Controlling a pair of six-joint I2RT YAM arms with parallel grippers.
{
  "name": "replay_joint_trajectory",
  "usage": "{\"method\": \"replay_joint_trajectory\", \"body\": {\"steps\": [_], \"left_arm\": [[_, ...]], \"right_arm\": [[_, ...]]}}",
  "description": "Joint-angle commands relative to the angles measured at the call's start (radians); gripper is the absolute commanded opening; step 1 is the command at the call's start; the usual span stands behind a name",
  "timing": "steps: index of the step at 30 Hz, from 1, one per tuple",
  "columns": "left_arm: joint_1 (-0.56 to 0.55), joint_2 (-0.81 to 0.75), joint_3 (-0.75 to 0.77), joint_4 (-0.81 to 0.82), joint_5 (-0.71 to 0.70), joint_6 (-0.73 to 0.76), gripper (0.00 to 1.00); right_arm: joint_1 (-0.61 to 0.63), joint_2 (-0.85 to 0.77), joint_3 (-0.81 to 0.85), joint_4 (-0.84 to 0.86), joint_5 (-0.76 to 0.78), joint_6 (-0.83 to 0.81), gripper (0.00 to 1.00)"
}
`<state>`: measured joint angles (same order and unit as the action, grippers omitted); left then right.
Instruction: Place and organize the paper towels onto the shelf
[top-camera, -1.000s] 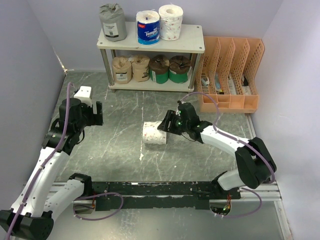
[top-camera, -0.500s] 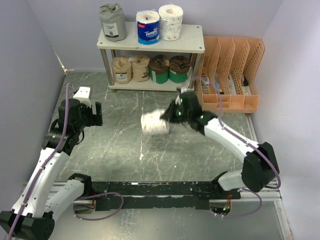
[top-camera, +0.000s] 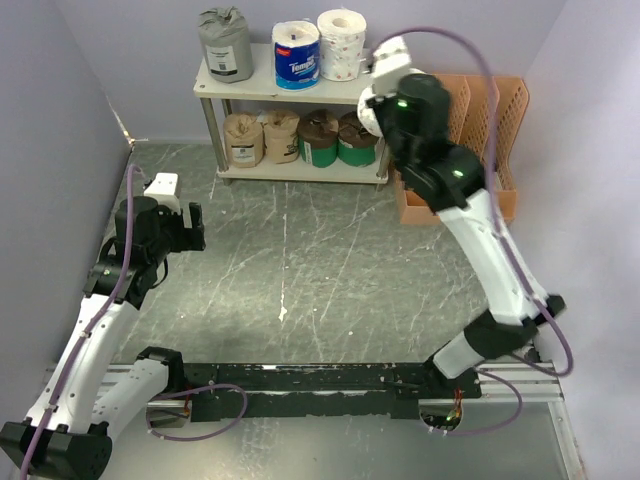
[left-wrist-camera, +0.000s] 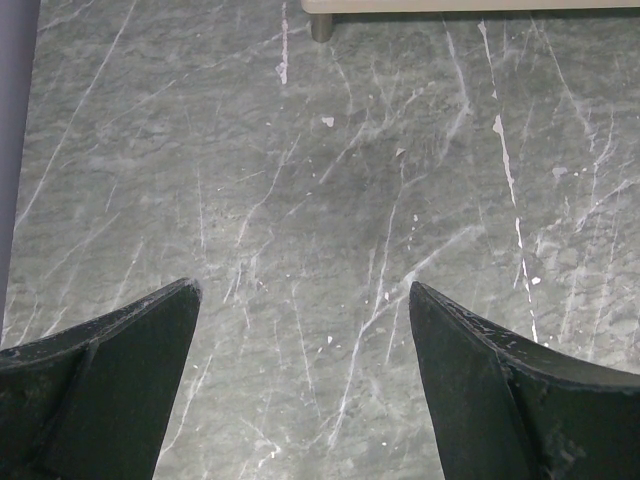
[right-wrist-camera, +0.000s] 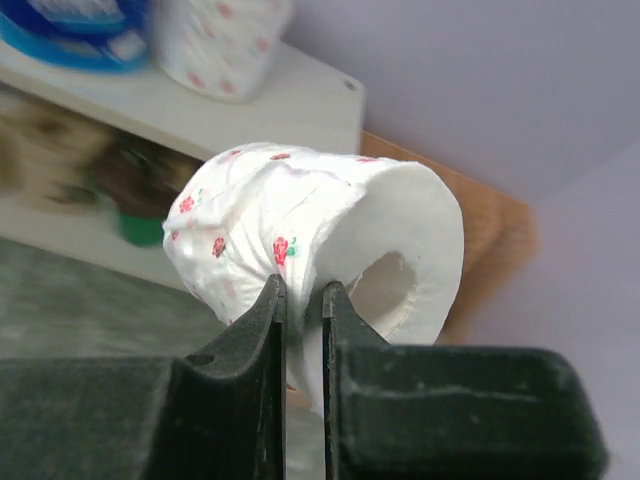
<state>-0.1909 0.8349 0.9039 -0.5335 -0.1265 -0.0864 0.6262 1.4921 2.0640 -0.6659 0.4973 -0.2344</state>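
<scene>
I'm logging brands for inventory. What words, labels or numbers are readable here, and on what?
"Tempo": blue-and-white packaged roll on the off-white shelf, top board.
Dark label on the grey wrapped roll: too small to read.
Labels on the tan kraft rolls: too small to read.
No text on the white red-flowered roll in the right gripper.

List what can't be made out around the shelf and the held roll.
Top view: the right arm hides most of the held roll, so where it hangs relative to the shelf is unclear.
Right wrist view: the lower-tier rolls are blurred; the blue-and-white pack is cut off by the top edge.
Left wrist view: only a shelf leg shows, cut off by the top edge.
</scene>
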Motion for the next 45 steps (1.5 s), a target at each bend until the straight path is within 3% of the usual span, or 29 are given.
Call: {"method": "replay_joint_trajectory", "body": {"steps": [1, 7, 10, 27, 40, 45], "left_arm": [[0.011, 0.001, 0.000, 0.043, 0.009, -0.010, 0.96], [0.011, 0.005, -0.011, 0.058, -0.032, 0.011, 0.96], [0.017, -0.004, -0.008, 0.059, -0.030, 0.005, 0.96], [0.031, -0.030, -0.026, 0.064, -0.011, 0.002, 0.96], [0.036, -0.030, -0.035, 0.072, -0.017, 0.002, 0.96], [0.039, -0.032, -0.048, 0.081, -0.025, 0.005, 0.96]], "right_arm": [[0.028, 0.164, 0.018, 0.078, 0.371, -0.465, 0.00], [0.018, 0.340, 0.148, 0.410, 0.374, -0.811, 0.00], [0.004, 0.391, 0.200, 0.505, 0.344, -0.867, 0.00], [-0.092, 0.522, 0.382, 0.391, 0.127, -0.603, 0.00], [-0.127, 0.600, 0.379, 0.451, 0.112, -0.528, 0.00], [-0.127, 0.596, 0.360, 0.486, 0.079, -0.489, 0.09]]}}
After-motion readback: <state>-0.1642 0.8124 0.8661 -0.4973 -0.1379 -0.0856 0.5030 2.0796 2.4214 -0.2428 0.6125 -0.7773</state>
